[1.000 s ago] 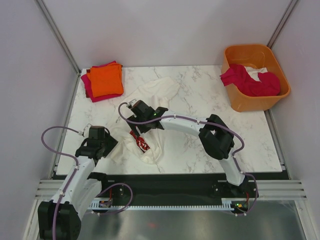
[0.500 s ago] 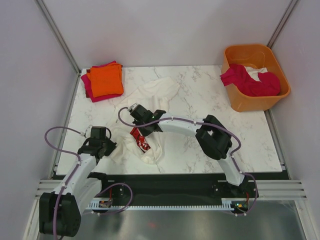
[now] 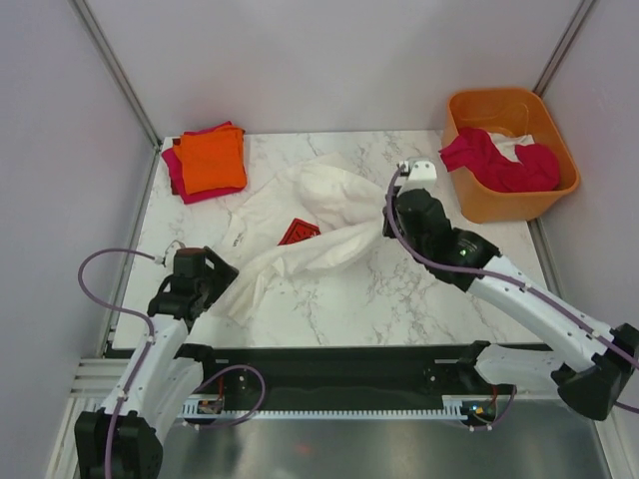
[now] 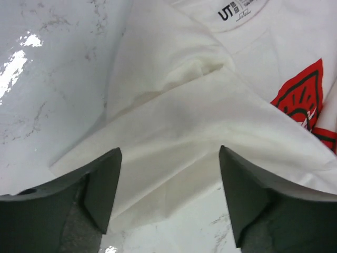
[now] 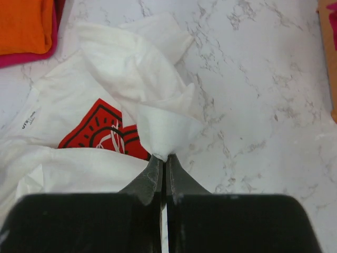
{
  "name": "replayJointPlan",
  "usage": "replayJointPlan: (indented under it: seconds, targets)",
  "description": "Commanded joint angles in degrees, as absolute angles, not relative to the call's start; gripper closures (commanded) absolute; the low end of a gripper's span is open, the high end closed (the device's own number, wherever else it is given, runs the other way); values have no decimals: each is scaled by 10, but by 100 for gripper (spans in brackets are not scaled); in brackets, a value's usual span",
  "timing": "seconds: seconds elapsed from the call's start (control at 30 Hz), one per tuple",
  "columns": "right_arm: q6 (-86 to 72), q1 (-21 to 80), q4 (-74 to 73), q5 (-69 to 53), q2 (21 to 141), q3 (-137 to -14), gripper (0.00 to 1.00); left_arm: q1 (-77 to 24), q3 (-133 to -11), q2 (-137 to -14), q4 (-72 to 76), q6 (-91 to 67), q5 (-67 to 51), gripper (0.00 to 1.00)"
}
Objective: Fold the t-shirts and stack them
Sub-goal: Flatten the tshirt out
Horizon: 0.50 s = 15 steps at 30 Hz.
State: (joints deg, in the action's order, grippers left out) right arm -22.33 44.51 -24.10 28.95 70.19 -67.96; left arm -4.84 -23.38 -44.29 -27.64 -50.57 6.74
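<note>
The white t-shirt (image 3: 319, 205) with a red logo panel (image 3: 298, 232) lies stretched in a slant across the marble table (image 3: 449, 289). Pinching a bunched fold of its cloth (image 5: 163, 126), my right gripper (image 5: 165, 158) is shut and holds that end near the table's middle right (image 3: 389, 220). My left gripper (image 4: 168, 158) stands open over the shirt's lower left corner (image 3: 235, 299), with cloth below its fingers (image 4: 105, 179) but nothing clamped. The collar label (image 4: 234, 8) shows in the left wrist view. A folded orange tee (image 3: 212, 160) rests on a folded magenta-red one (image 3: 178, 182) at the back left.
An orange plastic tub (image 3: 499, 97) stands at the back right, holding a magenta-red tee (image 3: 499, 165) and white cloth (image 3: 521, 148). Metal frame posts run up both back corners. A purple cable (image 3: 110, 261) loops beside the left arm.
My right arm swung from centre-left to centre-right, shut on the white shirt and dragging it out long. The left gripper opened wider.
</note>
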Motion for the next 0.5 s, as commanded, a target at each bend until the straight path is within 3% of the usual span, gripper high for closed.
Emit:
replayJointPlan:
  seconds: [0.0, 0.07, 0.23, 0.47]
  targets:
    - [-271, 442, -276, 325, 666, -585, 100, -47, -254, -419, -314, -494, 70, 14]
    - [-279, 435, -279, 323, 658, -556, 100, -51, -243, -427, -315, -509, 46, 9]
    - [-268, 389, -291, 329, 672, -563, 100, -83, -227, -464, -336, -536, 21, 9]
    - [-238, 315, -265, 283, 679, -555, 100, -140, -214, -481, -377, -585, 55, 22]
